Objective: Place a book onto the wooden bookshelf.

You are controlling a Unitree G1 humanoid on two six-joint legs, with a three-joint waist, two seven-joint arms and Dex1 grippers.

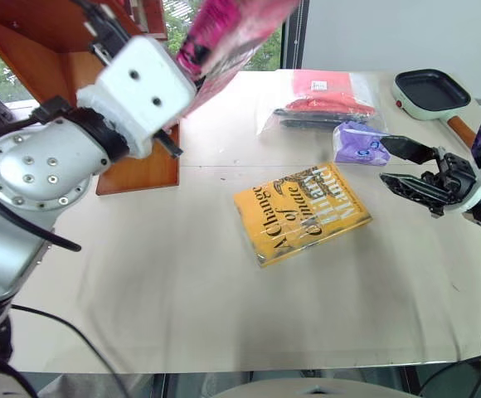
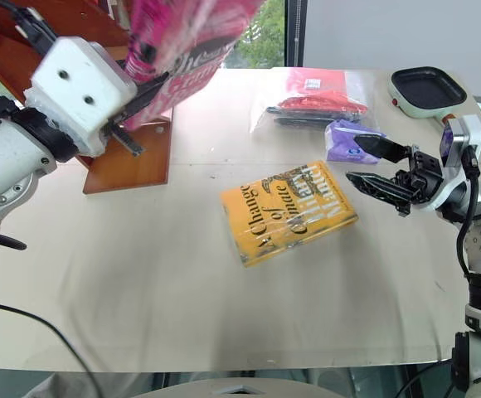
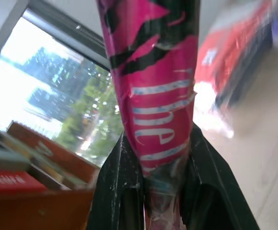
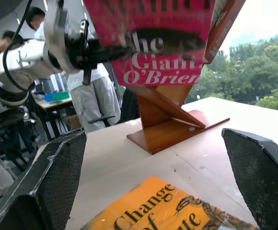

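The bright pink book (image 1: pixel 228 33) hangs tilted in the air at the top of the eye views, just right of the reddish-brown wooden bookshelf (image 1: pixel 141 174). My left gripper (image 3: pixel 158 139) is shut on the book's lower edge, one black finger on each side. The right wrist view shows the cover's lettering "Giant, O'Brien" (image 4: pixel 160 67) in front of the shelf's slanted panels (image 4: pixel 167 124). My right gripper (image 1: pixel 386 162) stands open above the table's right side, pointing toward the left, with nothing between its fingers.
A yellow-orange book (image 1: pixel 301 213) lies flat mid-table. Behind it are a plastic bag of red items (image 1: pixel 323 95), a purple packet (image 1: pixel 358 143) by my right gripper, and a pan (image 1: pixel 431 91) at the far right. People stand beyond the table (image 4: pixel 91 91).
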